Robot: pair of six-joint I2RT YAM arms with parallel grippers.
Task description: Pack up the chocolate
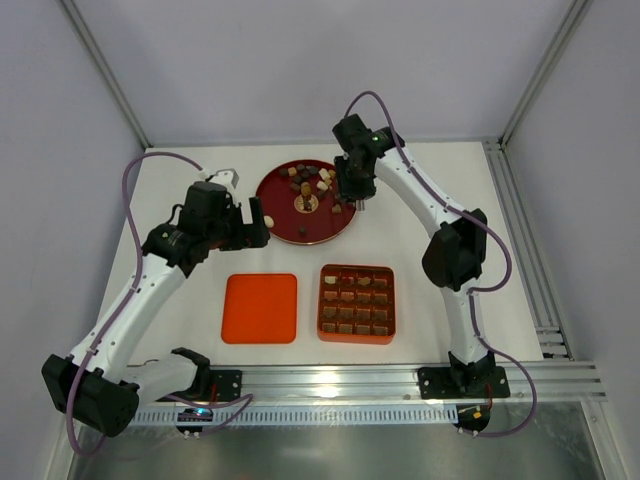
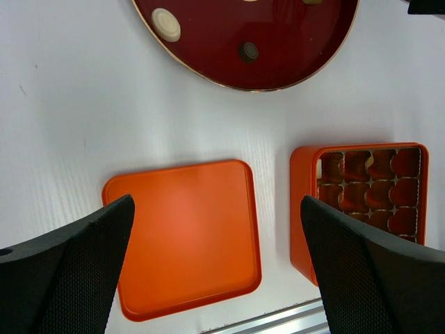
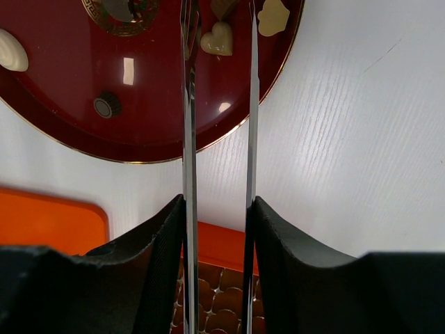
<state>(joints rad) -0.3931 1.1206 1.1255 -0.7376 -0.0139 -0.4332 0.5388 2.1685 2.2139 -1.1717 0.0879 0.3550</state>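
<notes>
I see left gripper (image 2: pixel 215 209) spread wide, empty, above lid (image 2: pixel 184 236). Right gripper (image 3: pixel 219 209) clamps tweezers (image 3: pixel 188 139), prongs apart over plate (image 1: pixel 300 232). Chocolate (image 1: pixel 305 182) clustered toward plate's 12 o'clock; box (image 1: pixel 356 303) at plate's 5 o'clock.

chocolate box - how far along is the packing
Done: several cells of the box seem to hold pieces, too small to count. In hand: the right gripper is shut on the tweezers, their tips over the plate near a white heart piece. To do: chocolate lies on the plate, and the lid lies beside the box, under the open left gripper.
</notes>
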